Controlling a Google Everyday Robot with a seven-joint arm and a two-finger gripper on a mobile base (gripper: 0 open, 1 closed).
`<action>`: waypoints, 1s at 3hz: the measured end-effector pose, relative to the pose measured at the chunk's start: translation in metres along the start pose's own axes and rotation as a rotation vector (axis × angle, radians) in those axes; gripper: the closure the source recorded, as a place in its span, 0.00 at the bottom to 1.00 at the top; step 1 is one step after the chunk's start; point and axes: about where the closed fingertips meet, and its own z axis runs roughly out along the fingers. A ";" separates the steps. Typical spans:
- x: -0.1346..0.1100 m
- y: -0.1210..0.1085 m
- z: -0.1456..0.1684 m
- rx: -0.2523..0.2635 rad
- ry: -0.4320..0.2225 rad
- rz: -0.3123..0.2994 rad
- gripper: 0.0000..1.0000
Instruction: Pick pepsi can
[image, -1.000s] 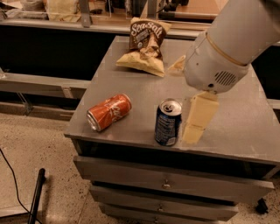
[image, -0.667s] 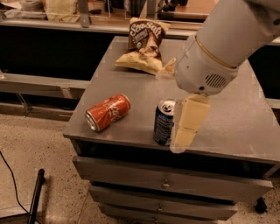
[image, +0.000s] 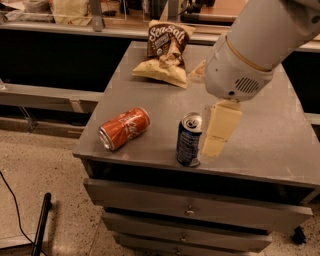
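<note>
Tool has shifted slightly; can upright just beside it. Gripper open. Centre tool on can before closing.

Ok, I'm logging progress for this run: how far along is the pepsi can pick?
Done: part of the approach, with the gripper still high beside the pepsi can, on its right in the view. In hand: lining up on the can; no grip on it shows. Left: the grasp and lift, since the can stands upright on the cabinet top, not yet raised. The orange-red can lies untouched.
</note>
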 end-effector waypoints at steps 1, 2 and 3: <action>0.012 -0.012 0.023 0.002 0.015 -0.010 0.00; 0.013 -0.012 0.028 -0.002 0.020 -0.015 0.00; 0.011 -0.012 0.028 0.001 0.020 -0.017 0.16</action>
